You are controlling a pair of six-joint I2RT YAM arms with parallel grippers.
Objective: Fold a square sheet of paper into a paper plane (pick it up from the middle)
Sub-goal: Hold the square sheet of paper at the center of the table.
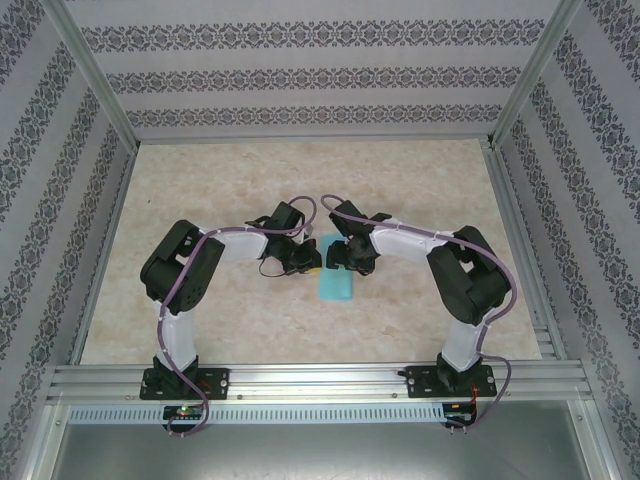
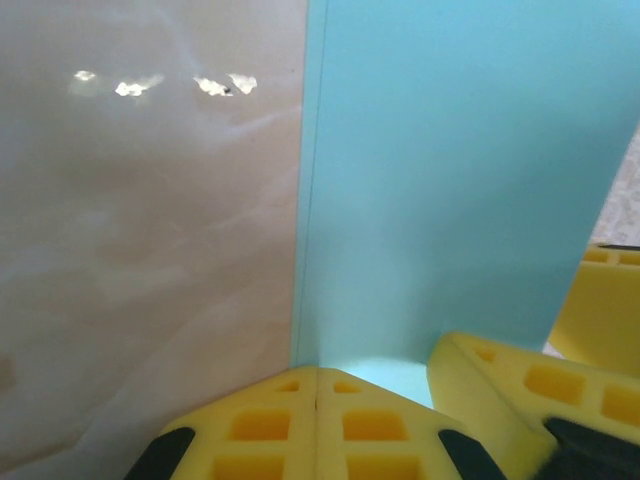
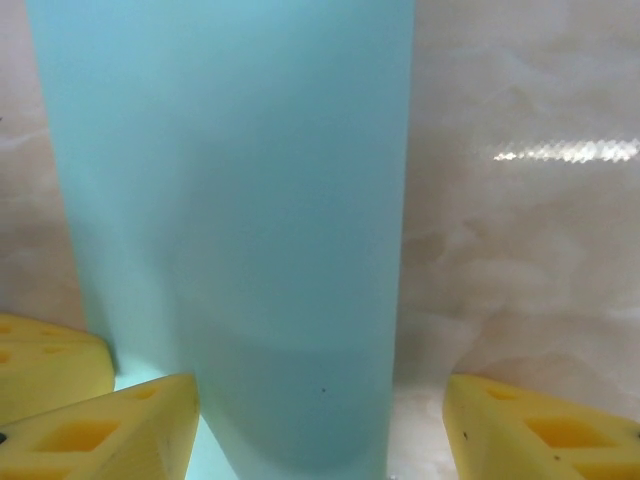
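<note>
Reaching in from the left side, the left gripper [image 2: 316, 385] shows its yellow fingers [image 2: 250, 430] pressed flat together with nothing between them. Their joined tip sits at the near left edge of the light-blue sheet [image 2: 450, 190]; whether it actually touches the paper I cannot tell. The sheet lies flat on the marbled table [image 1: 220, 320], mid-table between the two wrists, folded into a narrow strip with a doubled left edge. Over its middle stands the right gripper [image 3: 320, 390], its pads [image 3: 120, 425] well apart and holding nothing. One pad is at the strip's left edge, the other over bare table beyond the right edge, so the strip runs between them
</note>
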